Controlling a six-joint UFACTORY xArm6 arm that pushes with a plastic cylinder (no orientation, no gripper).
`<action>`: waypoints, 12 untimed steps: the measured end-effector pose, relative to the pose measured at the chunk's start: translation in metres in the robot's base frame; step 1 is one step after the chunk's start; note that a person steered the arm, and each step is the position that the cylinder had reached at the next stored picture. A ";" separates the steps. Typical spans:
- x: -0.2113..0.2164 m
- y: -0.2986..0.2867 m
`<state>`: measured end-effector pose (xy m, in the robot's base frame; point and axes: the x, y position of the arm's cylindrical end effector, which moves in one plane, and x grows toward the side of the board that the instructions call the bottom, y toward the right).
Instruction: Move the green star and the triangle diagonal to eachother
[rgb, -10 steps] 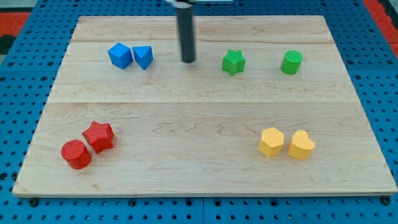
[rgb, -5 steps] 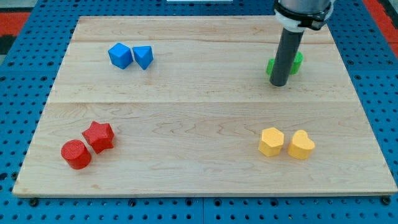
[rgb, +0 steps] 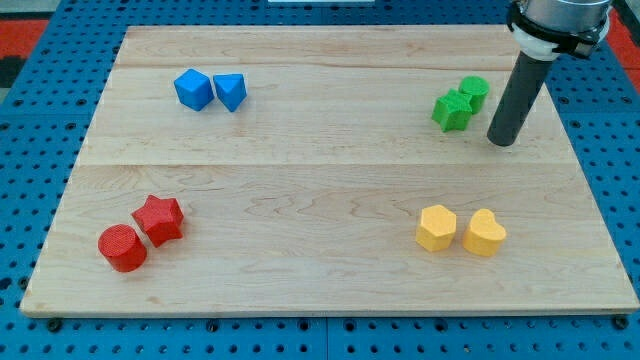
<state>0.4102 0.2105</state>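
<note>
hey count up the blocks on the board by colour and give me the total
Blue: 2, a blue cube and a blue triangle.
Green: 2, a green star and a green cylinder.
Red: 2, a red star and a red cylinder.
Yellow: 2, a yellow hexagon and a yellow heart.
Total: 8 blocks.

Tabletop: four pairs of blocks, well apart. Upper left: blue cube touching blue triangle on its right. Upper right: green star touching green cylinder, which sits up and to its right. My tip just right of the star, below the cylinder. Lower left: red cylinder touching red star, up-right. Lower right: yellow hexagon beside yellow heart.
</note>
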 end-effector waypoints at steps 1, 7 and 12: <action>0.000 0.004; -0.098 0.012; -0.038 0.002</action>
